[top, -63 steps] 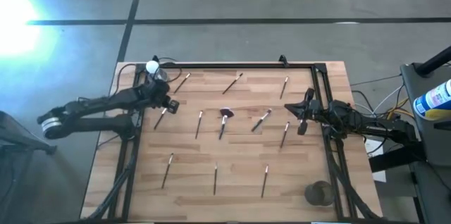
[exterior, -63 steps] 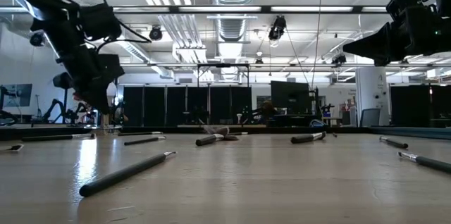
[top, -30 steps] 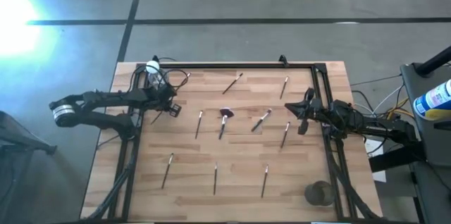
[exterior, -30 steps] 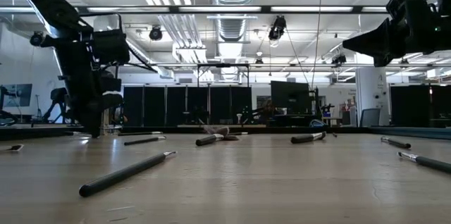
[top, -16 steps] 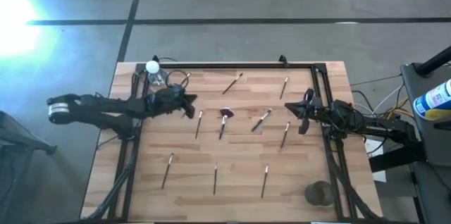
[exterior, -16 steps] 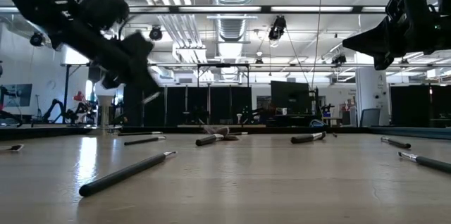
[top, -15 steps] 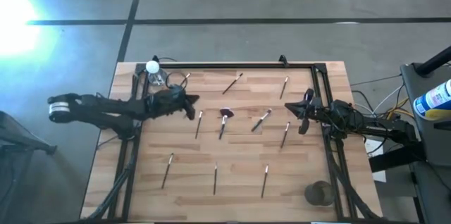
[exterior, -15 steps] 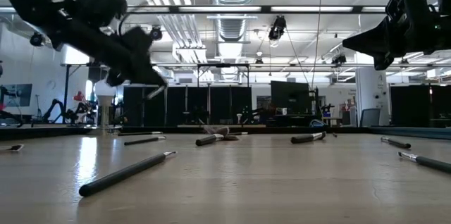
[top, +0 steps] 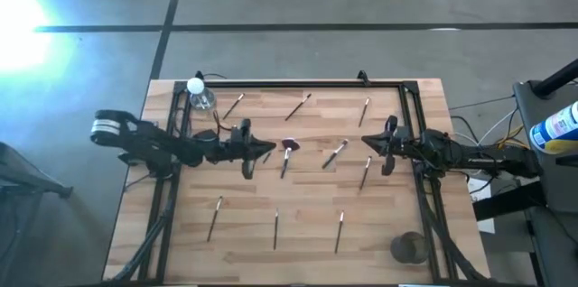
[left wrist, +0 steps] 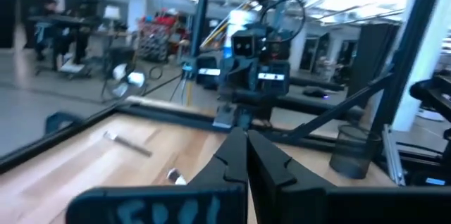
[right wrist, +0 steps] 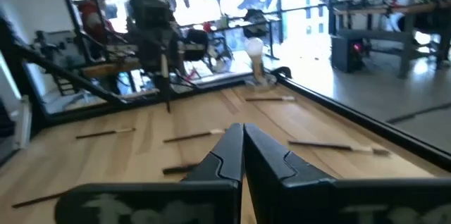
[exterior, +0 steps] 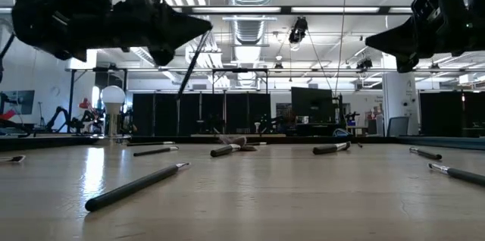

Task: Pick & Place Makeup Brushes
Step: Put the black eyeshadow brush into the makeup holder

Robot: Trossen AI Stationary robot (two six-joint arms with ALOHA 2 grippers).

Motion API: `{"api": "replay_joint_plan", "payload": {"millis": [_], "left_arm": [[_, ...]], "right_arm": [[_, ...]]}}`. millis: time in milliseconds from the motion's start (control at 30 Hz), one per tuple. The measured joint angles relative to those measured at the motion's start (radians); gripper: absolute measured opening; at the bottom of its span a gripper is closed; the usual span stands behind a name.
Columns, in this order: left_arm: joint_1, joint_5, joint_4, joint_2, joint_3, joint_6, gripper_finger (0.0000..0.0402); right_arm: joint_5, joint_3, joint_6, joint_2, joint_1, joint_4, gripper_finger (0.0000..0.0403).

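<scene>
My left gripper (top: 265,149) hovers over the table's middle left and is shut on a thin dark makeup brush (exterior: 192,61). That same left gripper (left wrist: 246,139) shows shut fingers in its wrist view. My right gripper (top: 368,141) waits shut and empty above the right side, and its own view shows the right gripper (right wrist: 243,134). Several brushes lie flat on the wood: one (top: 235,104), another (top: 299,106), a third (top: 365,112). A brush with a dark-red head (top: 289,145) lies just right of the left gripper. My left gripper pinches the brush near its upper end (exterior: 207,35) between the two fingers, which lie about level and point toward the table's right. The brush hangs slanting below the fingers, lifted clear of the table. The wrist view does not show the place of contact.
A clear bottle with a round white cap (top: 197,92) stands at the far left corner. A dark cup (top: 408,248) stands at the near right corner. More brushes (top: 364,172) lie along the near side (top: 275,229) and by the right gripper. A black frame (top: 298,83) borders the table.
My left gripper has risen from the table near the far left and swung toward the table's right, tipping from pointing down to about level. The brush it is shut on has been lifted clear and now hangs below it over the middle left.
</scene>
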Motion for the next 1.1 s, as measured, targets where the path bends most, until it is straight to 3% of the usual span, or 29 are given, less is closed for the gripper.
{"api": "replay_joint_plan", "payload": {"millis": [433,733,900,1100], "left_arm": [[0.088,0.167,0.08,0.261,0.253,-0.004,0.0],[0.112,0.206,0.217,0.317,0.263,-0.024,0.0],[0.11,0.219,0.209,0.317,0.261,-0.023,0.0],[0.102,0.253,0.207,0.317,0.237,0.021,0.0]], "right_arm": [[0.008,0.0,-0.018,0.441,0.023,0.461,0.0008],[0.0,0.002,0.004,0.757,0.056,0.808,0.0009],[-0.003,0.094,-0.006,0.956,0.09,0.875,0.0022],[-0.004,0.288,-0.024,1.206,0.108,0.875,0.0066]]}}
